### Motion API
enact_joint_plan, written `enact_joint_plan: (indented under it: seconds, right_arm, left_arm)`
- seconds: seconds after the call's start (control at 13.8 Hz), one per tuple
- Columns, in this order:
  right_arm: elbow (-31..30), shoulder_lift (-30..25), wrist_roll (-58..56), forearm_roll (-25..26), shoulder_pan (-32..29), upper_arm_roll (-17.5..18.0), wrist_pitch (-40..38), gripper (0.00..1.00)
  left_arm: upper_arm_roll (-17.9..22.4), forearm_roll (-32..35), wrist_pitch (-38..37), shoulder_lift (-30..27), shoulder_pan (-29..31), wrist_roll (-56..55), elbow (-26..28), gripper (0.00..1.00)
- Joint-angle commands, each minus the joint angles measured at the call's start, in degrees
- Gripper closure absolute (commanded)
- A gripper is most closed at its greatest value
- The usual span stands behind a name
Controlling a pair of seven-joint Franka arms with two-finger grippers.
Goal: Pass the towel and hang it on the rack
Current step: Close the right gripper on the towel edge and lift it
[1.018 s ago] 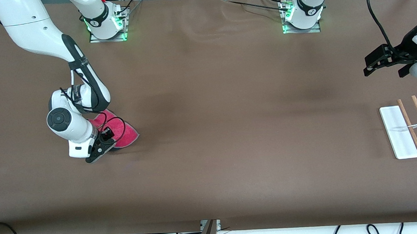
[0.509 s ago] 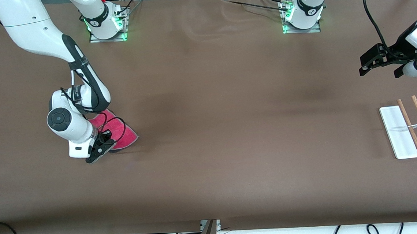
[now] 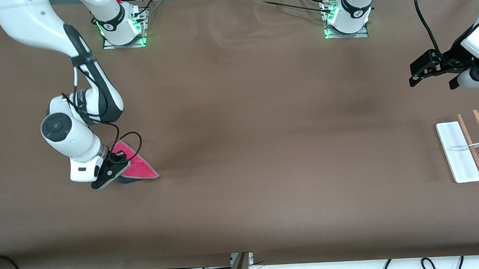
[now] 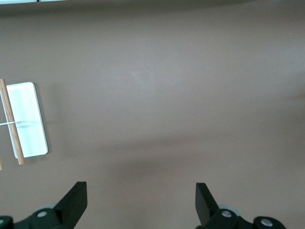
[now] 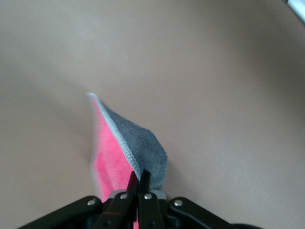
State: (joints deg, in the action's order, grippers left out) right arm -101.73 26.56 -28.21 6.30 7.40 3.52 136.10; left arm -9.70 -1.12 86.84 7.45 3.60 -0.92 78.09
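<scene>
Two arms shared the brown table. The right gripper (image 3: 111, 172), at about eight o'clock on the tabletop seen from the front camera, had its fingers pressed together on one corner of the small fluffy towel (image 3: 137, 166), pink-red on one face and dark grey on the other. The cloth trailed from the jaws toward three o'clock, its tip apparently touching the table. The left gripper (image 3: 420, 72) hung with jaws spread over the left arm's end of the table, above bare brown surface. The rack (image 3: 460, 152), a flat white base with two light-wood rods, stood nearby at three o'clock, well apart from the towel. I judged the hand-over must run along that line.
</scene>
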Motion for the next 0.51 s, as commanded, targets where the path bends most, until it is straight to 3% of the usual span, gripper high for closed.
enact_joint_plan:
  seconds: [0.0,0.44]
  right_arm:
    - [4.8,-2.6,2.6,-2.6,-0.4,4.6,-8.2,1.0]
    - [11.0,-2.6,17.6,-2.8,-0.1,19.7,-11.5,1.0]
  left_arm:
    - [0.2,0.8,-0.7,0.3,-0.2,-0.6,-1.3,0.0]
    - [0.9,0.9,-0.6,0.4,0.4,-0.7,-1.3,0.0]
